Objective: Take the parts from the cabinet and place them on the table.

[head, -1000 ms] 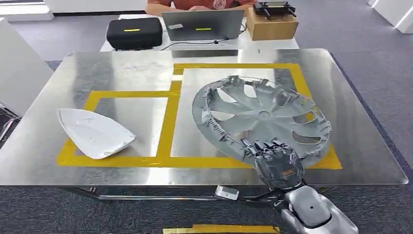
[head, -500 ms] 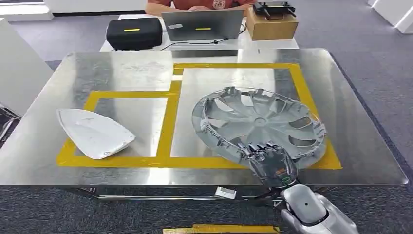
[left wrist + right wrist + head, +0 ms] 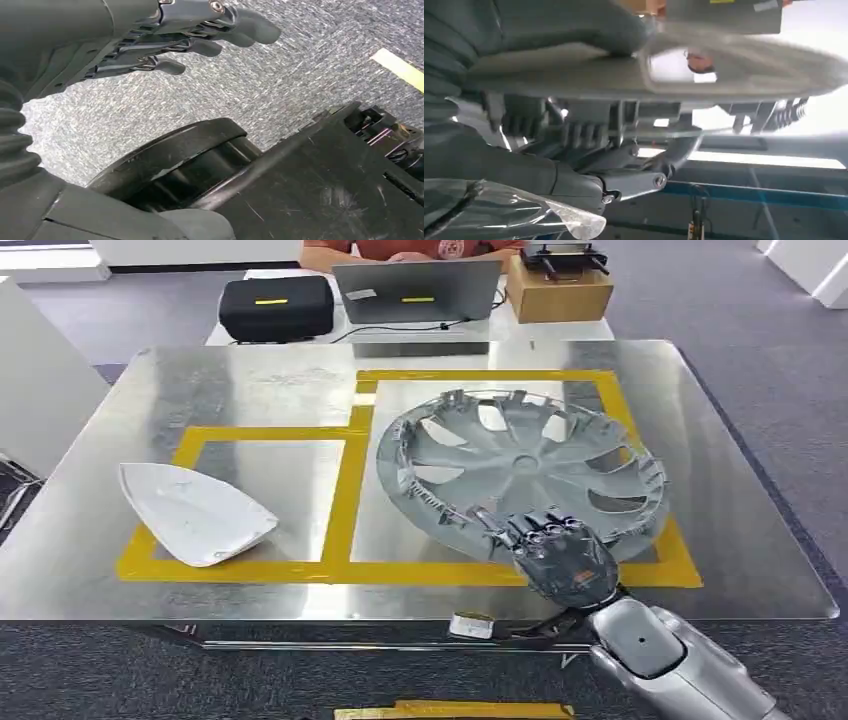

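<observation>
Now my right hand (image 3: 562, 560) grips the near rim of the grey wheel cover (image 3: 520, 473), which sits low over the larger yellow-taped box on the table (image 3: 250, 390). I'd settle it flat inside the tape before loosening those fingers. My left hand (image 3: 200, 35) hangs over carpet, fingers apart, holding nothing.

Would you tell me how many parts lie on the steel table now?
2: a white pointed shell in the left taped box, and a grey wheel cover in the right one, held by the right hand.
</observation>
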You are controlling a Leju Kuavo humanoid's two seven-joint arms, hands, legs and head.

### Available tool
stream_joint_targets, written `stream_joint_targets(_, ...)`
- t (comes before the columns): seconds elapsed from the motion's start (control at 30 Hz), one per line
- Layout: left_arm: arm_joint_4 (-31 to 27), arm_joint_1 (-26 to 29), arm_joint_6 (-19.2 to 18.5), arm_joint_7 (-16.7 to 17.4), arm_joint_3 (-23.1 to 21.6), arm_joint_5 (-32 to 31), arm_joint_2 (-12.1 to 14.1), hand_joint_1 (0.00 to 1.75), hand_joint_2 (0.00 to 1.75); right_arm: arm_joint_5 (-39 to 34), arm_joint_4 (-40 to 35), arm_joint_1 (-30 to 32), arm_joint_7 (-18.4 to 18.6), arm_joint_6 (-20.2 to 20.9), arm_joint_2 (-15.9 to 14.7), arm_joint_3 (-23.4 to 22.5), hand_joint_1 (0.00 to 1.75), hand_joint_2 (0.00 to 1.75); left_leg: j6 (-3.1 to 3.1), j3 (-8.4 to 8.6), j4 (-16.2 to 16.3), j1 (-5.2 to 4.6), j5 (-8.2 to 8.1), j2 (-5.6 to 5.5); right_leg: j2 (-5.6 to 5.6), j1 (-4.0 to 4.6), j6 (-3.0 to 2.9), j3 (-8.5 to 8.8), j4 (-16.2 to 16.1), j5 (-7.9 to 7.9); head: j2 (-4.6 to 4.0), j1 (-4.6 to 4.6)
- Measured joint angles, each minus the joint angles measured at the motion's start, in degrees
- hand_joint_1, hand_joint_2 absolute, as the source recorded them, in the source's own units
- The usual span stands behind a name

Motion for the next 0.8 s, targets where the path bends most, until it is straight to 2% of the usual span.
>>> stream_joint_targets(0.03, 0.0, 0.0, 0.0, 0.1, 0.0, 0.0, 0.0, 0.0, 0.0, 0.0, -0.1, -0.1, 0.0, 0.0, -0.2, 0.0, 0.0, 0.0, 0.0, -0.03, 0.0, 0.0, 0.0, 0.0, 0.01, 0.0, 0.0, 0.0, 0.0, 0.0, 0.0, -0.02)
stream_joint_targets(0.13, 0.0, 0.3, 0.0, 0.3, 0.0, -0.1, 0.0, 0.0, 0.0, 0.0, -1.0, 0.0, -0.4, -0.1, -0.7, 0.3, 0.0, 0.0, 0.04, -0.05, 0.0, 0.0, -0.03, 0.01, 0.05, 0.0, 0.0, -0.04, 0.0, 0.0, 0.0, 0.0)
stream_joint_targets(0.57, 0.0, 1.4, 0.0, 0.6, 0.0, -0.1, 0.1, 0.0, 0.0, 0.0, -5.9, 2.6, -7.1, -0.1, -0.3, -4.8, 0.0, 0.0, 0.04, 0.0, 0.0, 0.0, -0.02, 0.02, 0.04, 0.0, 0.0, -0.01, 0.0, 0.0, 0.0, 0.0)
stream_joint_targets(0.73, 0.0, 1.5, 0.0, 0.6, 0.0, -0.1, 0.1, 0.0, 0.0, 0.0, -6.7, 3.2, -7.9, -0.1, 0.1, -6.2, 0.0, 0.0, 0.05, -0.05, 0.0, 0.0, -0.04, 0.04, 0.1, 0.0, 0.01, 0.0, 0.0, 0.01, 0.0, -0.02)
stream_joint_targets(0.8, 0.0, 1.6, 0.0, 0.6, 0.0, -0.1, 0.1, 0.0, 0.0, 0.0, -7.6, 4.1, -10.5, -0.1, 0.9, -7.4, 0.0, 0.0, 0.06, 0.01, 0.1, 0.0, -0.03, 0.03, 0.07, 0.0, 0.01, -0.01, 0.0, 0.01, 0.0, -0.02)
